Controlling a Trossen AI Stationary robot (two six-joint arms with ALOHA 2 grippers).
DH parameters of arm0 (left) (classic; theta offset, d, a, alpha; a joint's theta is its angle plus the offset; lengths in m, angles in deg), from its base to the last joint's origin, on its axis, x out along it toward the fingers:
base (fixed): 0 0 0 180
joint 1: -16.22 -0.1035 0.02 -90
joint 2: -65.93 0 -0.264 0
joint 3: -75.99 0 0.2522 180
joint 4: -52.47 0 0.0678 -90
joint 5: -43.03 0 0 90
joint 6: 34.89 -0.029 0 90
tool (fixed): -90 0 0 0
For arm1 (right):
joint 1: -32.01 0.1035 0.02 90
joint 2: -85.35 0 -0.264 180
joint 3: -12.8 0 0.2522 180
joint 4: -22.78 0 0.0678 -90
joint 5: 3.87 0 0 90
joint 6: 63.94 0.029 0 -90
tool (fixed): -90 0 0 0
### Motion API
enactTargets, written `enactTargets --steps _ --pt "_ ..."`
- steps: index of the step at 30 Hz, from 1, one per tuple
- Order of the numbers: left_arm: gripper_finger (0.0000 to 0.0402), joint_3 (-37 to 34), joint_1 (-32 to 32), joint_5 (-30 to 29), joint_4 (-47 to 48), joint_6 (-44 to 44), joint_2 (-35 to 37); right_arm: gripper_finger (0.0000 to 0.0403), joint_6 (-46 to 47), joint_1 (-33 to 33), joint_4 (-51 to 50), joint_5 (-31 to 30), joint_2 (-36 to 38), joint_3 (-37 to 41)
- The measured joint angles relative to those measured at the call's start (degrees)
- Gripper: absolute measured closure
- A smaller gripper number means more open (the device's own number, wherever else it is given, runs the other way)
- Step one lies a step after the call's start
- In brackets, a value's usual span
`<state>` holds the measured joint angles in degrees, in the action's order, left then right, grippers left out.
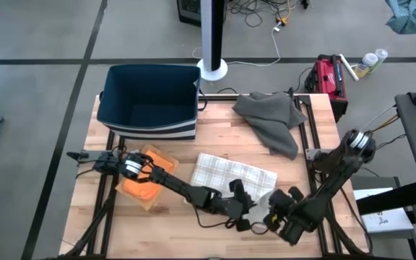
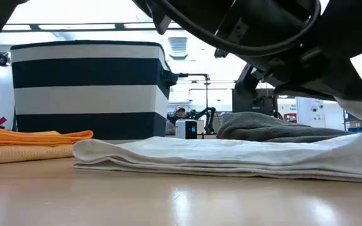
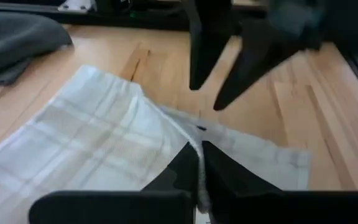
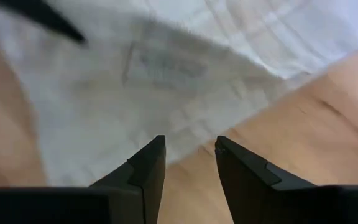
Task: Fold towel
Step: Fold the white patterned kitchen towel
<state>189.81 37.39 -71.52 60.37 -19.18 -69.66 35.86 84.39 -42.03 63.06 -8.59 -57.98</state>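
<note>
A white checked towel (image 1: 233, 175) lies folded on the wooden table's middle; it also shows in the low view (image 2: 219, 157). My left gripper (image 3: 199, 146) reaches in from the table's left and is shut on the towel near its near right corner. My right gripper (image 4: 190, 144) hovers open just above that same corner (image 4: 185, 81), pointing steeply down, with nothing between its fingers. In the high view the two grippers stand close together, the left gripper (image 1: 250, 209) beside the right gripper (image 1: 274, 214). My left gripper pinches a raised ridge of the white towel's cloth (image 3: 197, 132) between its two fingers, near the near right corner. The fingers slant down from the table's left. One layer or several, I cannot tell. The cloth rises at that end (image 2: 357, 147); the rest lies flat on the table.
A blue-and-white striped basket (image 1: 150, 101) stands at the far left. A crumpled grey towel (image 1: 273, 119) lies at the far right. A folded orange towel (image 1: 146, 184) lies at the left under my left arm. Bare wood (image 1: 165, 231) runs along the near edge.
</note>
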Motion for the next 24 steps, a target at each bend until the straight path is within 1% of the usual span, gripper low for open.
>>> enactTargets --steps 4,7,10,13,18,24 --pt "0.0399 -0.02 0.04 0.02 0.46 0.40 -0.02 0.0268 1.64 -0.05 14.22 -2.47 6.59 8.38" --pt "0.0397 -0.02 0.04 0.04 0.67 0.94 -0.18 0.0277 4.67 -0.52 20.46 -2.43 8.43 13.41" --pt "0.0398 -0.02 0.04 0.04 0.74 0.98 -0.22 0.0287 8.43 -0.57 23.48 -2.48 8.42 16.32" --pt "0.0400 -0.02 0.04 0.04 0.58 1.07 -0.22 0.0296 8.48 -0.54 26.46 -2.47 8.42 17.43" --pt "0.0398 -0.07 0.04 0.07 0.90 1.11 -0.22 0.0305 8.63 -0.55 26.53 -2.47 8.42 17.43" --pt "0.0398 -0.08 0.04 0.09 0.87 1.35 -0.22 0.0309 11.04 -0.55 26.56 -2.35 8.38 17.59"
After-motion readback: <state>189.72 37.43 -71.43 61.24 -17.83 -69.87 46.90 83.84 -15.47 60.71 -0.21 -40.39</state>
